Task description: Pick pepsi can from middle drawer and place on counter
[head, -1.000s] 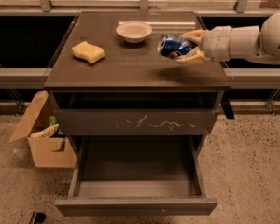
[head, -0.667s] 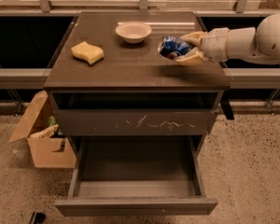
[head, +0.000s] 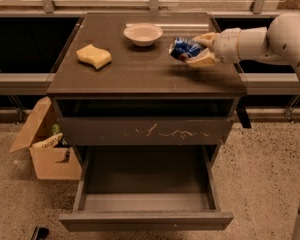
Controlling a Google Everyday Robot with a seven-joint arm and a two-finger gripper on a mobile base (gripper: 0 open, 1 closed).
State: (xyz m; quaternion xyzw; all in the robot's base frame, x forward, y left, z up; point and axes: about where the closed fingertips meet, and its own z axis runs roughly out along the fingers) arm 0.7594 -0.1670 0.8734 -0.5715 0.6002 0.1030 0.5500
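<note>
The pepsi can, blue and dented, is on its side just above the right part of the counter. My gripper reaches in from the right and is opening to let go of the can, one pale finger above it and one below. The middle drawer, with its plain front, is pulled fully out at the bottom of the cabinet, and its inside looks empty.
A white bowl sits at the back centre of the counter and a yellow sponge at the left. The drawer front with pale scratches is shut above the open drawer. An open cardboard box stands on the floor at the left.
The gripper with the can has shifted slightly left over the counter. Nothing else has moved.
</note>
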